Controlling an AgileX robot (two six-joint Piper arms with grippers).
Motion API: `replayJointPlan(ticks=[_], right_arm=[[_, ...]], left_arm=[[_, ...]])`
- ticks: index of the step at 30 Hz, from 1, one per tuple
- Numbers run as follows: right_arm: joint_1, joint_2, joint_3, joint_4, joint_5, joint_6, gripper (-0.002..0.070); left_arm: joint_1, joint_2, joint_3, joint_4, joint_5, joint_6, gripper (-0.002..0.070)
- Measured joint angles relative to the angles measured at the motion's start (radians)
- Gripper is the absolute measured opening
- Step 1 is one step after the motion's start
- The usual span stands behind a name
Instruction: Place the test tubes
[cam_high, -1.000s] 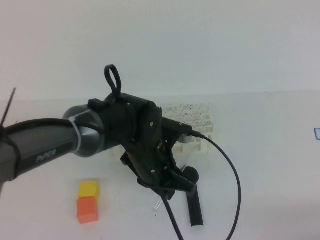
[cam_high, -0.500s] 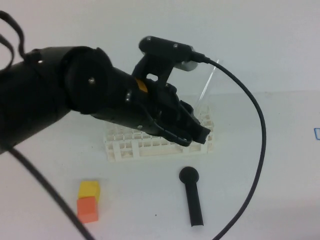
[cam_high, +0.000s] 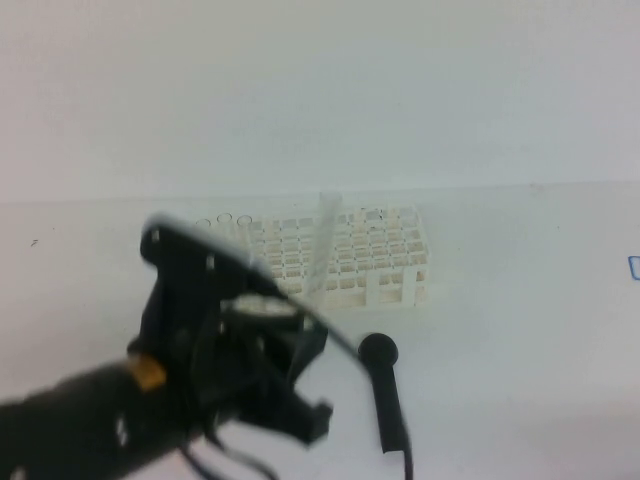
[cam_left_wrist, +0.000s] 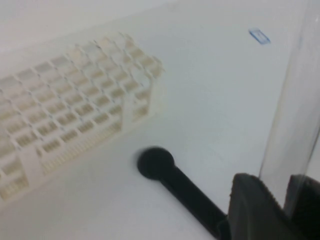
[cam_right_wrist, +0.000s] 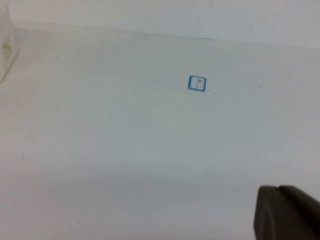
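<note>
Tube (cam_high: 322, 240) nearly upright before rack (cam_high: 380, 265), clamped low in left pincer (cam_left_wrist: 284, 197) at 7 o'clock of rack. Probably light, slick, brittle: better gripped softly near lower end. Right pincer (cam_right_wrist: 287, 215) above worktop (cam_right_wrist: 100, 150) near blue mark (cam_right_wrist: 197, 83), state not tellable.

Clear test tube (cam_high: 320, 245), nearly upright in left pincer (cam_left_wrist: 281, 197), near white rack (cam_high: 385, 250).

Black round-headed stick (cam_left_wrist: 172, 177) lying flat on white table (cam_left_wrist: 225, 100), just beside left claw (cam_left_wrist: 286, 199), handle end running behind claw's near finger. Small blue square mark (cam_right_wrist: 197, 83) sitting on table, well apart from right claw (cam_right_wrist: 287, 212), out ahead of it.
</note>
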Motion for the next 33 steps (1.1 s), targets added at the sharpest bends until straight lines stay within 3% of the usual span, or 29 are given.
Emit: replayJointPlan(ticks=[3, 7, 9, 10, 11, 14, 15, 16, 19, 25, 31, 32, 33], right_arm=[[0.0, 0.0, 0.002, 0.012, -0.014, 0.0, -0.0001], [0.0, 0.0, 0.006, 0.016, -0.042, 0.002, -0.0001], [0.0, 0.0, 0.006, 0.016, -0.046, 0.004, -0.0001], [0.0, 0.0, 0.006, 0.016, -0.048, 0.004, -0.0001], [0.0, 0.0, 0.007, 0.016, -0.049, 0.004, -0.0001], [0.0, 0.0, 0.007, 0.016, -0.074, 0.004, -0.0001], [0.0, 0.0, 0.007, 0.016, -0.094, 0.004, -0.0001], [0.0, 0.0, 0.007, 0.016, -0.117, 0.004, -0.0001], [0.0, 0.0, 0.007, 0.016, -0.218, 0.004, -0.0001], [0.0, 0.0, 0.007, 0.018, -0.446, 0.014, -0.0001], [0.0, 0.0, 0.007, 0.058, -0.546, 0.216, -0.0001], [0.0, 0.0, 0.007, 0.058, -0.526, 0.237, -0.0001], [0.0, 0.0, -0.001, 0.058, -0.477, 0.261, -0.0001]], left_arm=[[-0.061, -0.047, 0.086, 0.01, -0.064, -0.004, 0.0109], [-0.157, -0.107, 0.196, 0.057, -0.245, -0.128, 0.0109], [-0.187, -0.125, 0.247, 0.163, -0.302, -0.255, 0.0109], [-0.198, -0.129, 0.269, 0.247, -0.324, -0.351, -0.0001], [-0.203, -0.129, 0.29, 0.348, -0.344, -0.459, 0.0109], [-0.208, -0.128, 0.339, 0.678, -0.434, -0.803, 0.0109], [-0.208, -0.128, 0.353, 0.757, -0.475, -0.87, -0.0001], [-0.208, -0.125, 0.368, 0.828, -0.521, -0.923, 0.0109], [-0.208, -0.118, 0.382, 0.915, -0.571, -0.954, 0.0109], [-0.208, -0.116, 0.386, 0.92, -0.571, -0.977, 0.0109], [-0.208, -0.107, 0.386, 0.916, -0.569, -0.967, 0.0108], [-0.208, -0.107, 0.386, 0.924, -0.569, -0.975, -0.0001], [-0.208, -0.107, 0.386, 0.929, -0.569, -0.973, 0.0108]])
